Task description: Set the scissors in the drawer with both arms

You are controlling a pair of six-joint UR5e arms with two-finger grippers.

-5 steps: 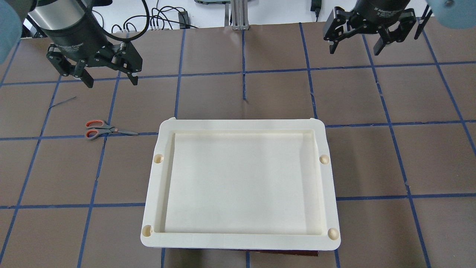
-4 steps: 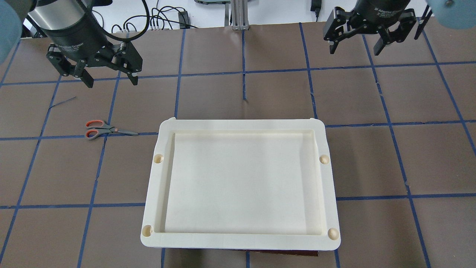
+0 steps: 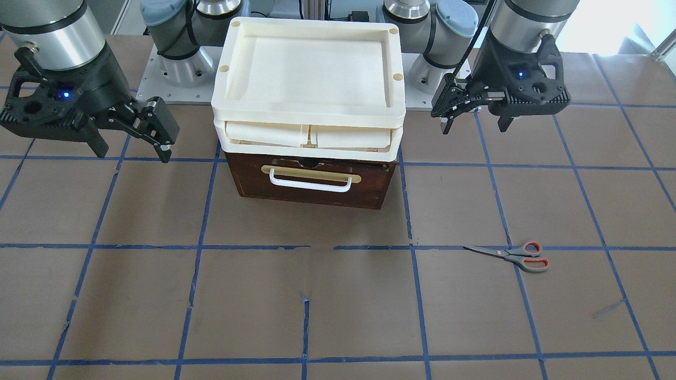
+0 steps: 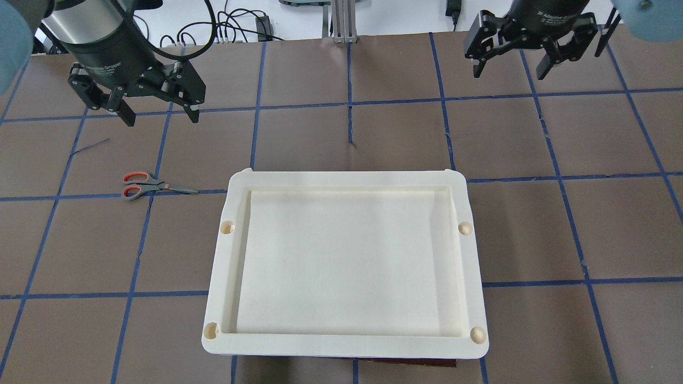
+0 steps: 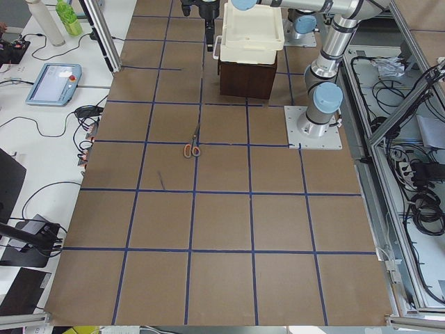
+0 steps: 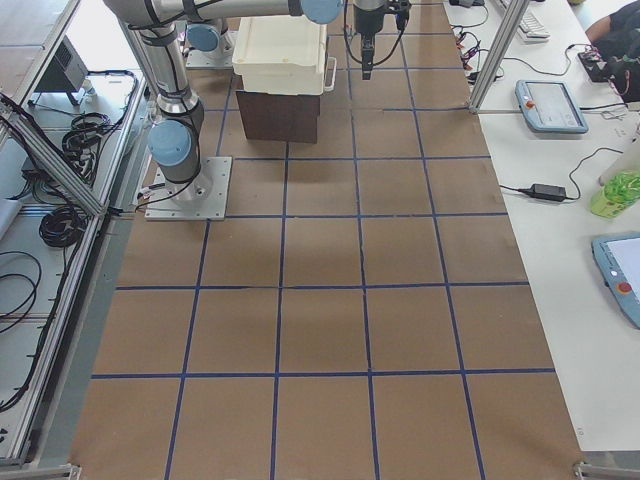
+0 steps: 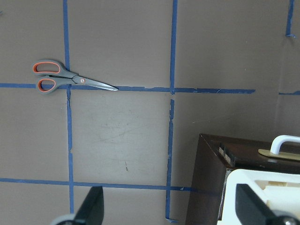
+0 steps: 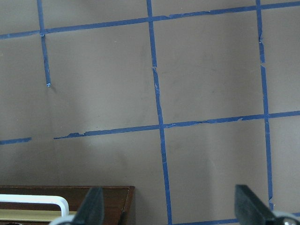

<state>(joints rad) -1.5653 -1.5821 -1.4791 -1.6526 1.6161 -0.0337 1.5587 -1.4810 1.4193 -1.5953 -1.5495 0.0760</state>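
The scissors (image 4: 152, 185) lie flat on the table left of the trays, blades pointing toward them; they also show in the front view (image 3: 509, 255) and the left wrist view (image 7: 70, 81). The dark wooden drawer (image 3: 311, 179) is shut, its white handle (image 3: 310, 182) facing away from the robot. In the overhead view it is hidden under the trays. My left gripper (image 4: 160, 117) is open and empty, in the air beyond the scissors. My right gripper (image 4: 508, 73) is open and empty, high at the far right, away from the drawer.
Two stacked cream plastic trays (image 4: 347, 178) sit on top of the drawer box and overhang it. Blue tape lines grid the brown table. Cables and a metal post (image 4: 341, 24) lie past the far table edge.
The left gripper has not moved. The scissors, the trays and the right gripper have not visibly moved.
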